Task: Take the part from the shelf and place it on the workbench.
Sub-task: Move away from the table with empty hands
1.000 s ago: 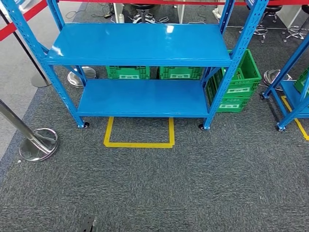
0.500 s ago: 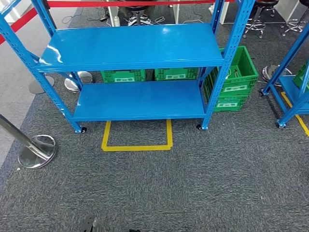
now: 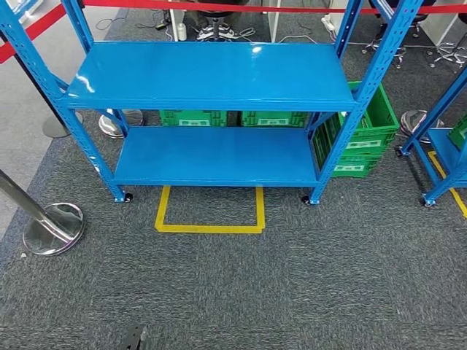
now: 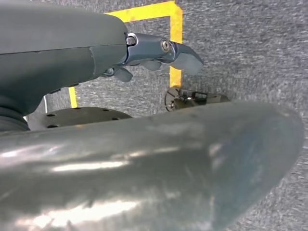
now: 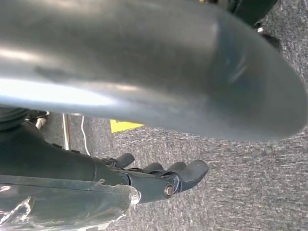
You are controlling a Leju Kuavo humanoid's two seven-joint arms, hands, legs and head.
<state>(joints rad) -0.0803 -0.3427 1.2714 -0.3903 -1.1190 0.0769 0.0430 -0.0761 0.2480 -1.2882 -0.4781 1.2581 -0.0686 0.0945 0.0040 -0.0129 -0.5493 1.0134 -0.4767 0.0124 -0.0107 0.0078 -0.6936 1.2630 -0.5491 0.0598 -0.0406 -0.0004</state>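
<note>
We face a blue shelf (image 3: 211, 73) with two bare-looking decks; we can't spot the part on either, so we can't tell where it is. Yellow tape square (image 3: 210, 211) lies on the grey carpet (image 3: 275, 284) just in front of the lower deck, between the front legs. Behind the shelf, two green crates (image 3: 193, 117) sit side by side under the upper deck, and a stacked green crate pair (image 3: 363, 138) stands just beside the right rear post. A chrome stanchion base (image 3: 53, 228) sits on the carpet to the left, pole leaning out of frame; two more bases (image 3: 121, 121) lie behind the left legs. Red barrier tape (image 3: 275, 8) runs across the back. A second blue rack (image 3: 441, 146) shows at the right edge. Our left hand (image 4: 160, 53) hangs over the carpet above a corner of yellow tape, fingers stretched out fairly straight, holding nothing. Our right hand (image 5: 163, 178) also hangs over carpet, fingers extended and lightly bent, nothing in them.
</note>
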